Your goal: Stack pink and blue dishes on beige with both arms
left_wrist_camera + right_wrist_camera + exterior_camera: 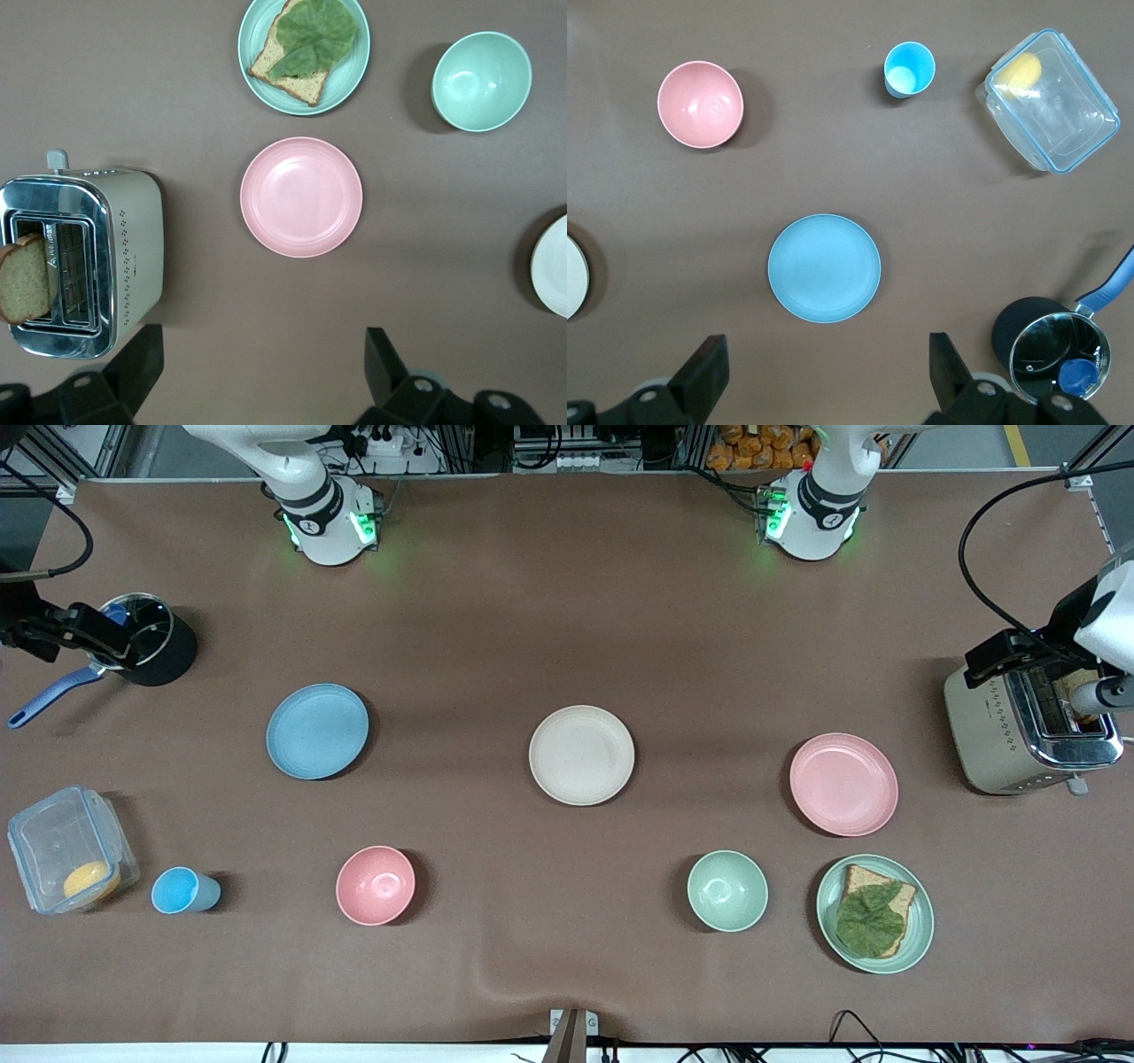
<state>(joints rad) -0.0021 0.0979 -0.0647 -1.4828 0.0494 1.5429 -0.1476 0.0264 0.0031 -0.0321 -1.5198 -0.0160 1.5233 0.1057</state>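
Observation:
The cream-beige plate point(581, 755) lies in the middle of the table. The light blue plate point(317, 731) point(824, 267) lies toward the right arm's end, and the pale pink plate point(843, 784) point(301, 197) toward the left arm's end. All three lie flat and apart, with nothing on them. My left gripper point(261, 372) hangs high over bare cloth beside the toaster, open and holding nothing. High over the cloth between the blue plate and the pot, my right gripper point(826, 372) is open too, with nothing in it.
A toaster point(1032, 722) holding bread stands at the left arm's end. Nearer the front camera are a green plate with toast and a leaf point(875, 913), a green bowl point(727, 890), a pink bowl point(375, 885), a blue cup point(182, 890) and a clear box point(71, 850). A lidded pot point(146, 638) stands at the right arm's end.

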